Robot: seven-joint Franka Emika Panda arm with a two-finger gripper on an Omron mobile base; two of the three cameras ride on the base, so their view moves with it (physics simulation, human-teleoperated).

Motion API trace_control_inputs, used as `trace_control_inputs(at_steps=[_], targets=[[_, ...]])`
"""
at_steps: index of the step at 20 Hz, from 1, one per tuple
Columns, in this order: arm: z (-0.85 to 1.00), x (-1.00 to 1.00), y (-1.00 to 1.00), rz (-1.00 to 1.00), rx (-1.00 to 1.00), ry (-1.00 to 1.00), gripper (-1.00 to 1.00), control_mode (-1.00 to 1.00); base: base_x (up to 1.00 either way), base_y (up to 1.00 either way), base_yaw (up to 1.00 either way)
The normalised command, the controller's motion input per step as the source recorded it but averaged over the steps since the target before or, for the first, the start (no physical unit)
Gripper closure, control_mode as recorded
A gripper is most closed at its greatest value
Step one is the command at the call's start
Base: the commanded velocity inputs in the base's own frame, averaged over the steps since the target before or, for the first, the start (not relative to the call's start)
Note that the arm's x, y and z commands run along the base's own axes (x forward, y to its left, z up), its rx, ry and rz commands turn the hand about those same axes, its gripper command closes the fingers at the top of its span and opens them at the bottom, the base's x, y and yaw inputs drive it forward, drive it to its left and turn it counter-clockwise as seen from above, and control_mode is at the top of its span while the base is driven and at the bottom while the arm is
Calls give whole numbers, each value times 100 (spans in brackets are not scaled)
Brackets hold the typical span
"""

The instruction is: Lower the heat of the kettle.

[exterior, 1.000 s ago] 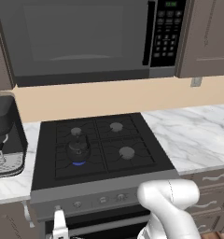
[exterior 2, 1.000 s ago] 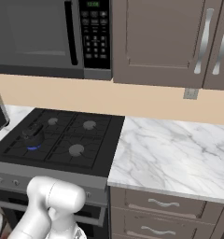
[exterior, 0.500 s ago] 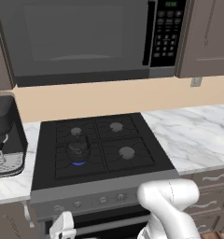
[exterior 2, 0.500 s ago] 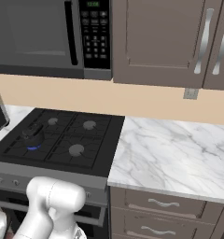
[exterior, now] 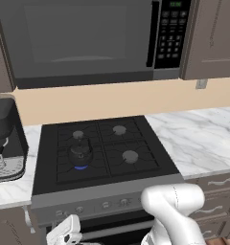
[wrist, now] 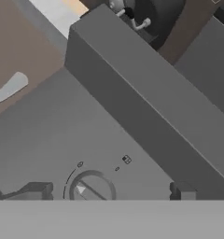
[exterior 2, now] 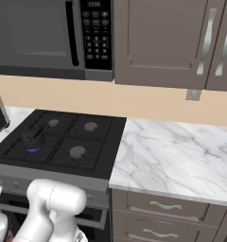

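Kettle (exterior: 81,152) sits over flame; we leave it. Stiff round knob (wrist: 91,188) wants a rim pinch. Fingers (wrist: 37,191) apart, flanking it, not touching.

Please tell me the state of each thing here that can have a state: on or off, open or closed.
Small squat dark kettle: upright on the front-left burner, lid on.
Front-left burner: lit, blue flame under the kettle.
Other three burners: no flame seen.
Round grey stove knob: untouched, between the fingertips.
Claw: open.
Dark microwave: door closed.
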Motion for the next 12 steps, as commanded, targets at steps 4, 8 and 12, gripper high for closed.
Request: trace_control_inputs(at_steps=[4,8,12], targets=[[-1,11,0,6,13,14,-100,-100,0,0,0],[-5,14,0,6,10,11,-100,-100,0,0,0],[-7,14,0,4,7,7,-100,-100,0,0,0]])
